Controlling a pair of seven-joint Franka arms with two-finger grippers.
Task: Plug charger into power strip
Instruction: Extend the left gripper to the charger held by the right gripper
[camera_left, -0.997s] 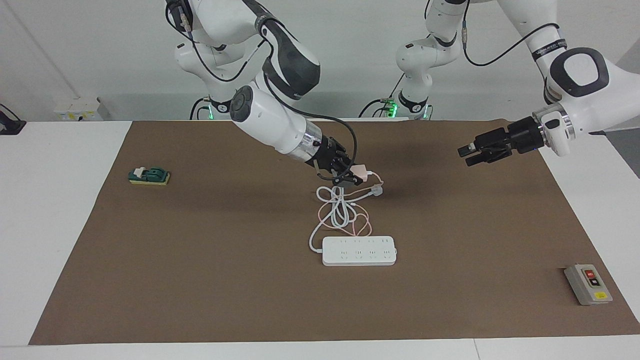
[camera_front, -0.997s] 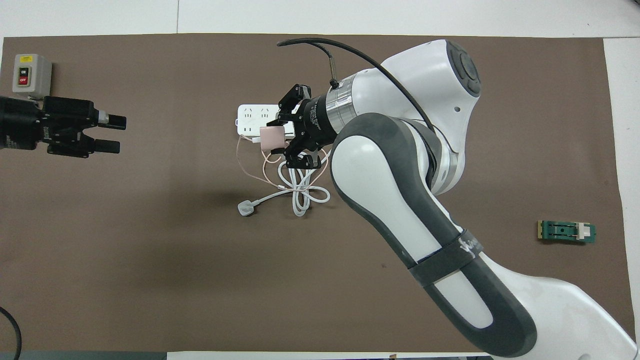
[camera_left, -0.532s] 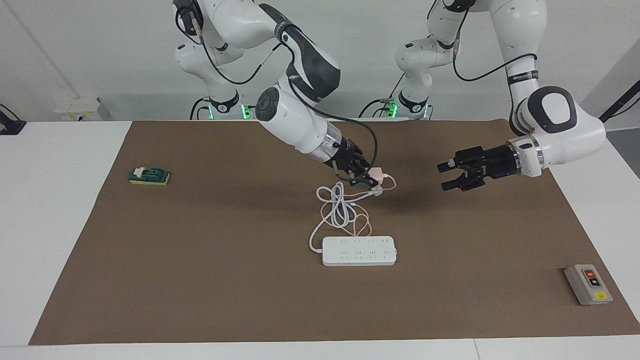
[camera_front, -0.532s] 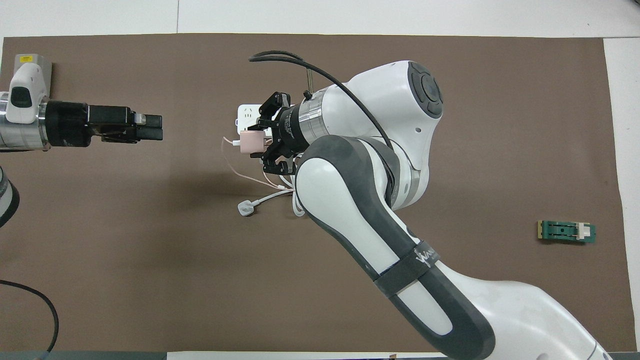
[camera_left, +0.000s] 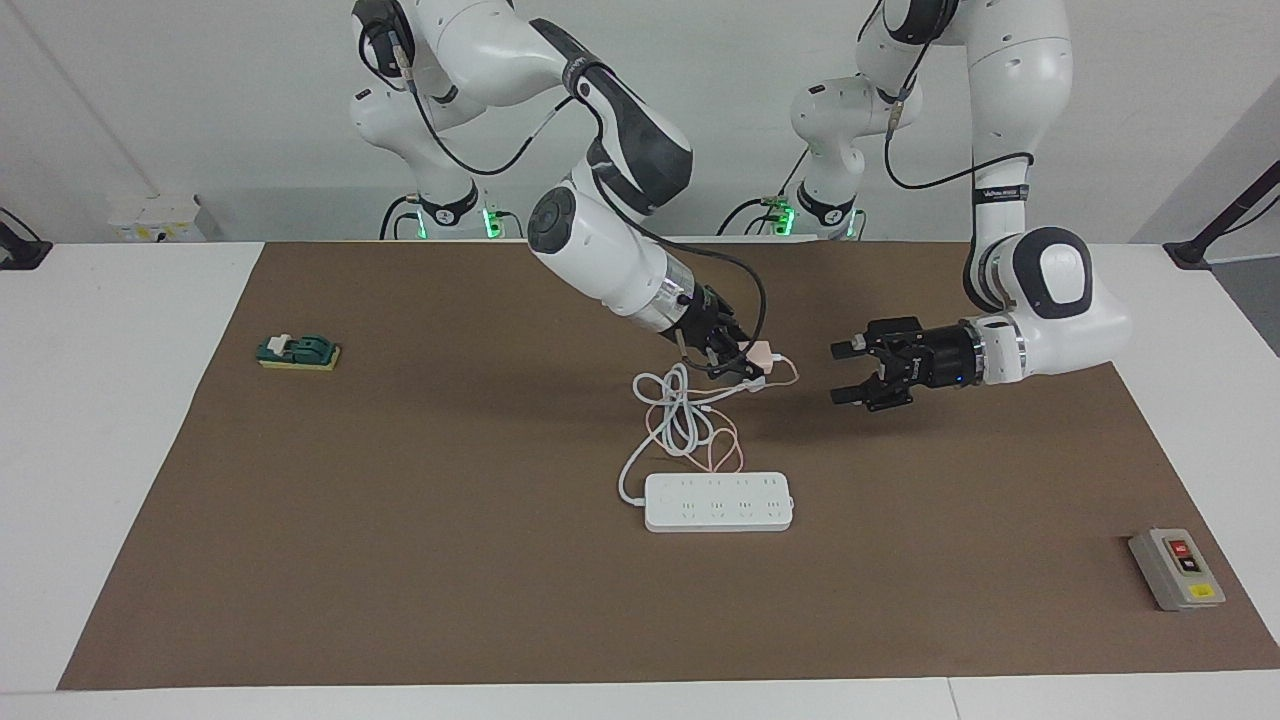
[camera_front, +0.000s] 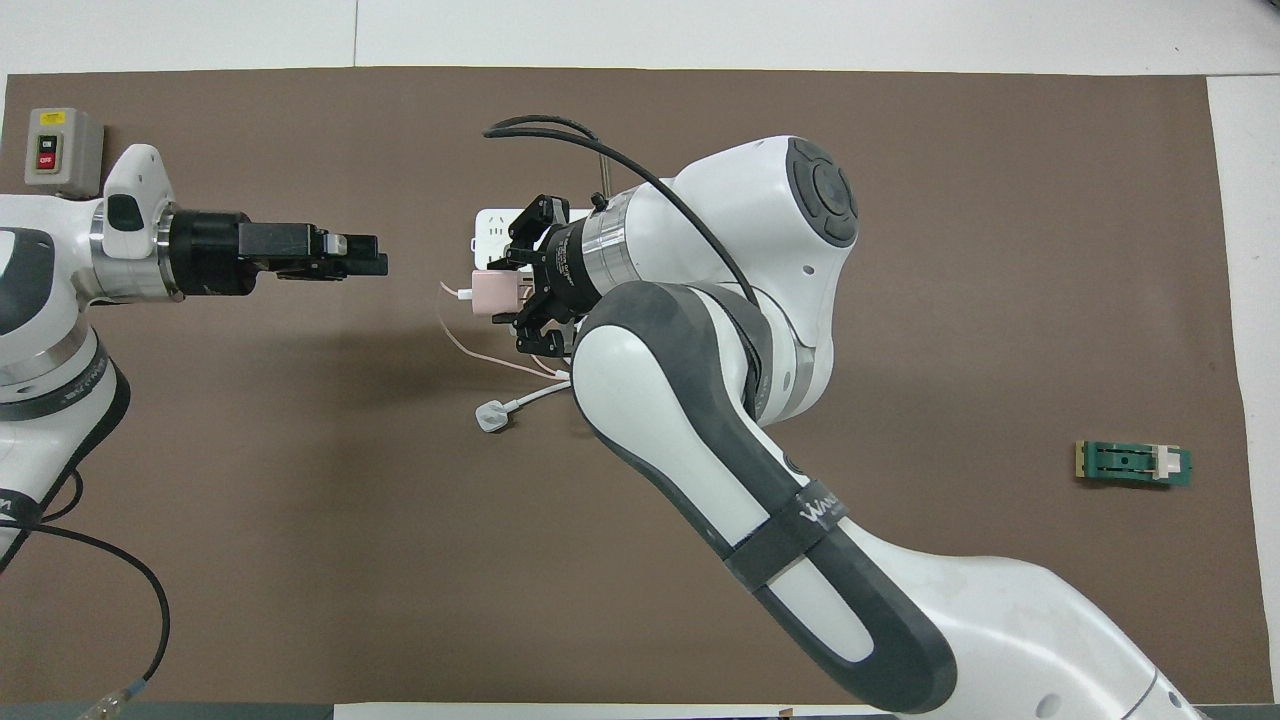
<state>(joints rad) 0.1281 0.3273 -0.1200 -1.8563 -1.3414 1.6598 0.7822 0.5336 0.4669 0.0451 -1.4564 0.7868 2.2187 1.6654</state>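
At the lower centre of the facing view, the power strip (camera_left: 718, 501) is seen lying flat on the brown mat (camera_left: 400, 560), its sockets facing up and its thick white cord (camera_left: 672, 420) coiled just above it in the frame. A grey switch box (camera_left: 1176, 568) is seen at the lower right of that frame. Above the coil, at mid-frame, the charger (camera_left: 762, 351) is held off the mat, pinched between the 2 fingers of the right gripper (camera_left: 745, 360), which are pressed onto its sides; its thin pink-orange cable (camera_left: 715, 445) is draped down onto the cord coil. The white plug (camera_front: 492, 416) is seen below the charger in the overhead view. To the right of the charger in the facing view, apart from it, the left gripper (camera_left: 846, 372) is held over the mat with its 2 fingers spread wide and nothing between them. A green block (camera_left: 298, 352) is seen at mid-left.
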